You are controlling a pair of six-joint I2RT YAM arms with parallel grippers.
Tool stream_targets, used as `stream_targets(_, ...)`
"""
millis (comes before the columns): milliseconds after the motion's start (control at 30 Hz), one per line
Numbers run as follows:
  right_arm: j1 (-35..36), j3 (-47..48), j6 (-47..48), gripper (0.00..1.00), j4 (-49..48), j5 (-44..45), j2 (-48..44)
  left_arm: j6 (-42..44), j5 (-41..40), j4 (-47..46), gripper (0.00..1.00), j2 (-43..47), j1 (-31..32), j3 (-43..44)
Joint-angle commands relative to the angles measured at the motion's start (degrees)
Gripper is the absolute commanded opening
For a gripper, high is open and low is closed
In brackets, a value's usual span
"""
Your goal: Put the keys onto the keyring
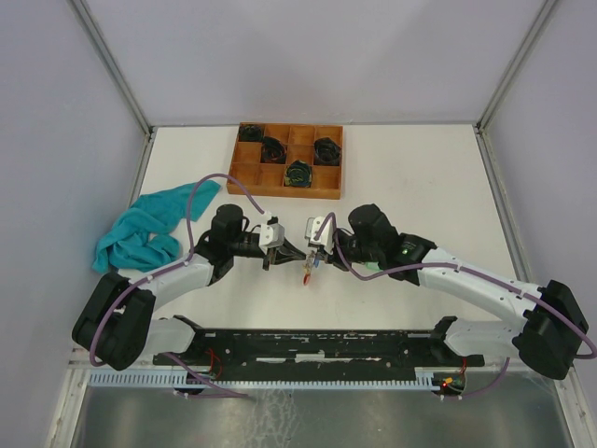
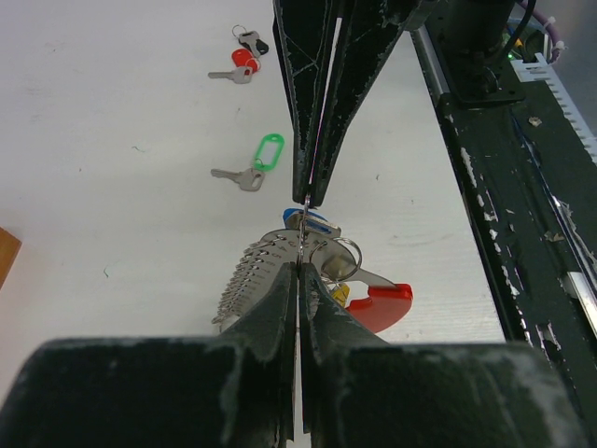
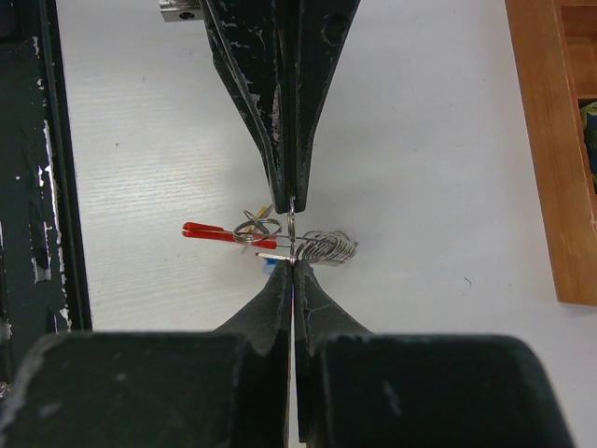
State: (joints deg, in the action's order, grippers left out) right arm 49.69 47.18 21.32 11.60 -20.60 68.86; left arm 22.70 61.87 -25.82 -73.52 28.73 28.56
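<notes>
Our left gripper is pinched together on the thin keyring, tip to tip with our right gripper, which is clamped on it too. Tagged keys bunch just under the tips, and a green-tagged key lies beyond.

White tabletop, pale grey enclosure walls on three sides, aluminium corner posts, soft even light

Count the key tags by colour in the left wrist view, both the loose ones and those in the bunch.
Green tag: 1, loose
Red tags: 2, one loose, one in the bunch
Blue tag: 1, in the bunch
Yellow tag: 1, in the bunch
Total: 5
A black piece by the loose red tag is too small to tell, not counted.
</notes>
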Motion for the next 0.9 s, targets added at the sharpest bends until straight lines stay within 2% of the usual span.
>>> stream_targets(0,0.65,1.34,0.32,0.01,-3.77,-0.06,0.19,1.73,2.69,-0.72,0.03,0.04,0.43,2.19)
stream_targets(400,0.80,1.51,0.21,0.01,-6.62,-0.24,-0.08,1.21,4.63,-0.72,0.03,0.74,1.19,2.70)
stream_targets(867,1.90,2.01,0.38,0.01,-8.60,-1.05,0.05,-0.95,3.16,-0.72,0.03,1.24,1.55,3.49)
